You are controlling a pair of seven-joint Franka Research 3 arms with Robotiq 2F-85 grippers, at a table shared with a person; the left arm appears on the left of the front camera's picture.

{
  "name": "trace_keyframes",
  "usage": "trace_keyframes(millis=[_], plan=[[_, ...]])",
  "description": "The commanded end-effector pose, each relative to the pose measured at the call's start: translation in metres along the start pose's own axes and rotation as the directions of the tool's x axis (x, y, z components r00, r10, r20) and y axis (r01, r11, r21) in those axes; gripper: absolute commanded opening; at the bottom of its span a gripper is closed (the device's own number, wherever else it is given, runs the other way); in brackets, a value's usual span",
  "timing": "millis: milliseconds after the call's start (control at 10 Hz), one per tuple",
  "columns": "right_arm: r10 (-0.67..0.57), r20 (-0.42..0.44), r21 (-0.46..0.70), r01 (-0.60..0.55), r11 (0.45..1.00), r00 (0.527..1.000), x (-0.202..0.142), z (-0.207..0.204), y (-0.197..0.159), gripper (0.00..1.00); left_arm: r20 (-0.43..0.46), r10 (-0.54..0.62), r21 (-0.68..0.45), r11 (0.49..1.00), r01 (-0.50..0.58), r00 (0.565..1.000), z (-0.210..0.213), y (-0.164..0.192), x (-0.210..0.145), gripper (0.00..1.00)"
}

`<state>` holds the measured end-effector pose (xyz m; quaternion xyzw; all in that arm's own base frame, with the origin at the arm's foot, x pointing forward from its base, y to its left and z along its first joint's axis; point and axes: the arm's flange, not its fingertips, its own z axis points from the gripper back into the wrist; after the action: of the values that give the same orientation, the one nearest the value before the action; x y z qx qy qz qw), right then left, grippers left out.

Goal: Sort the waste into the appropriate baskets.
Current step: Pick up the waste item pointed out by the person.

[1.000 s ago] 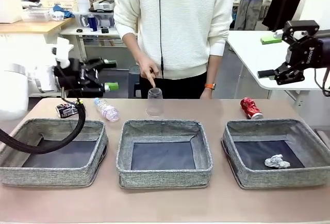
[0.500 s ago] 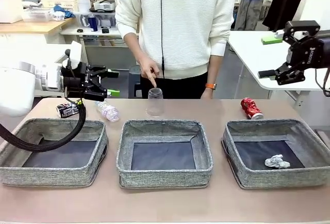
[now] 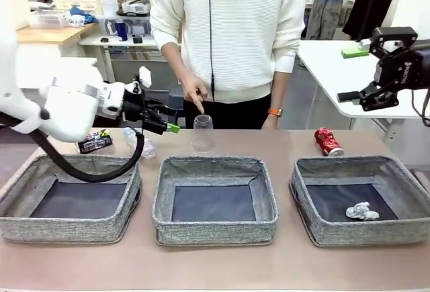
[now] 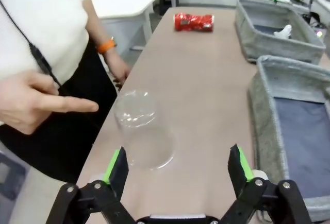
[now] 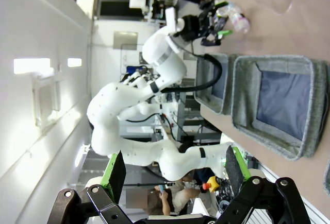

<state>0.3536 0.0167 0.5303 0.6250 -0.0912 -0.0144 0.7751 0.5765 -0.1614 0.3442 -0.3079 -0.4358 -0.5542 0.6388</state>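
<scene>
**Left arm swings in on the cup**

The left arm has swept to the right over the last second. It has left its spot above the clear bottle, and the left pincer [image 4: 176, 158] now hangs low at the far edge of the tabletop [image 3: 282, 265], just left of the clear plastic cup [image 3: 201, 134]. Its fingers are spread wide and pinching nothing. In the left wrist view the cup stands upside down ahead of them, nearer one green pad than the other and touched by neither.

The person's hand [image 3: 193, 94] hasn't budged: its forefinger points at the cup's upturned base, fingertip just beside it.

The right arm hasn't stirred either. The right pincer [image 3: 356, 69] is up high off the right end of the tabletop, fingers spread and carrying nothing.

Now the rest of the litter. The clear bottle [image 3: 142, 146] lies on the tabletop behind the left basket [image 3: 67, 228], partly hidden by the arm's black cable. The crushed black can [image 3: 93, 142] lies near it, further left. The crushed red can [image 3: 327, 141] lies behind the right basket [image 3: 363, 233]. The crumpled white paper ball [image 3: 361, 210] sits inside that basket, on its dark bottom. The middle basket [image 3: 215, 228] sits directly in front of the cup.
</scene>
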Motion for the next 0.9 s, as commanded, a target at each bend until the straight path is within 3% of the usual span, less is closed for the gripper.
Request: trace_keyframes(millis=[0, 300, 800], plan=[[-0.017, -0.004, -0.011, 0.017, 1.0, 1.0, 0.0, 0.001, 0.004, 1.0, -0.041, 0.033, -0.031, 0.999, -0.035, 0.999, -0.013, 0.024, -0.007, 1.0], [-0.017, -0.004, -0.011, 0.017, 1.0, 1.0, 0.0, 0.001, 0.004, 1.0, -0.016, -0.039, -0.009, 0.999, 0.039, 0.999, -0.042, 0.038, -0.022, 1.0], [-0.017, -0.004, -0.011, 0.017, 1.0, 1.0, 0.0, 0.001, 0.004, 1.0, -0.06, 0.017, 0.0, 1.0, -0.017, 0.998, -0.081, 0.05, -0.041, 1.0]])
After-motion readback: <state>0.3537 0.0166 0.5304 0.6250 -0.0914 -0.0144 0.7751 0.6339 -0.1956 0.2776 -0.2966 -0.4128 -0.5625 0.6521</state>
